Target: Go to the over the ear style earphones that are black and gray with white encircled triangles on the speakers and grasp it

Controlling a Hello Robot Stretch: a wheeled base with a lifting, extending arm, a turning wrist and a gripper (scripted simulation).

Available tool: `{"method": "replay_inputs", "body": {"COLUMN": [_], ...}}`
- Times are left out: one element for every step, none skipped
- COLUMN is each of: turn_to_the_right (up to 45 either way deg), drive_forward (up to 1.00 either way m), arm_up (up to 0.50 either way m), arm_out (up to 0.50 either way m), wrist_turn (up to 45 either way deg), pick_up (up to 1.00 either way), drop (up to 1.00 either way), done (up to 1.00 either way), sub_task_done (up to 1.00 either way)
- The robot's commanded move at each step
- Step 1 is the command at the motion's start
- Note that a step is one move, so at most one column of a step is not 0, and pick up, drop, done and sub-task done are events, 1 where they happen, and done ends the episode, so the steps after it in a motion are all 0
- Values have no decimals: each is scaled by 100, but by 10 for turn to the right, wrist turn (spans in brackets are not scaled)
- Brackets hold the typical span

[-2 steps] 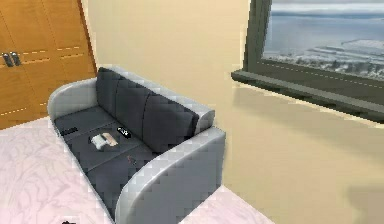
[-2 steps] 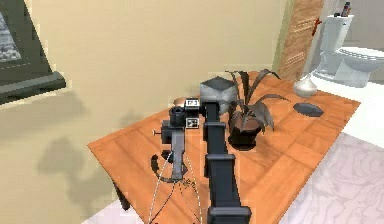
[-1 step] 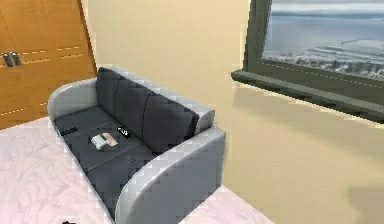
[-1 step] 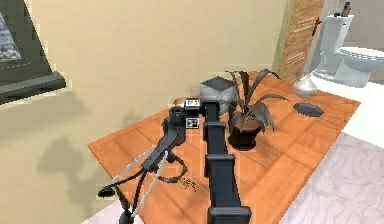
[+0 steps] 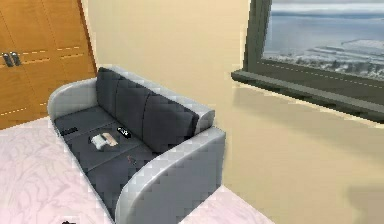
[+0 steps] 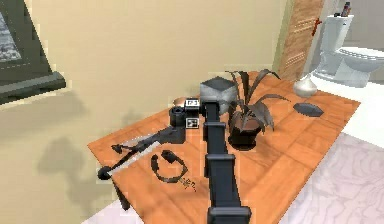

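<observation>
Beside the potted plant, the arm reaches over the surface, with dark earphones lying near its fingers. Whether they hold anything cannot be told; the grasp looks not yet done.

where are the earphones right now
In the arm side view, the earphones lie on the wooden table near its front edge, just left of the arm; the potted plant stands on the arm's other side, farther back.

One sofa, one table, one plant
</observation>
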Motion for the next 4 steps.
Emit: {"method": "replay_inputs", "body": {"turn_to_the_right": [0,0,0,0], "drive_forward": [0,0,0,0], "arm_up": [0,0,-30,0], "arm_out": [0,0,0,0], "wrist_turn": [450,240,0,0], "pick_up": [0,0,0,100], "drop": [0,0,0,0], "done": [0,0,0,0], "sub_task_done": [0,0,0,0]}}
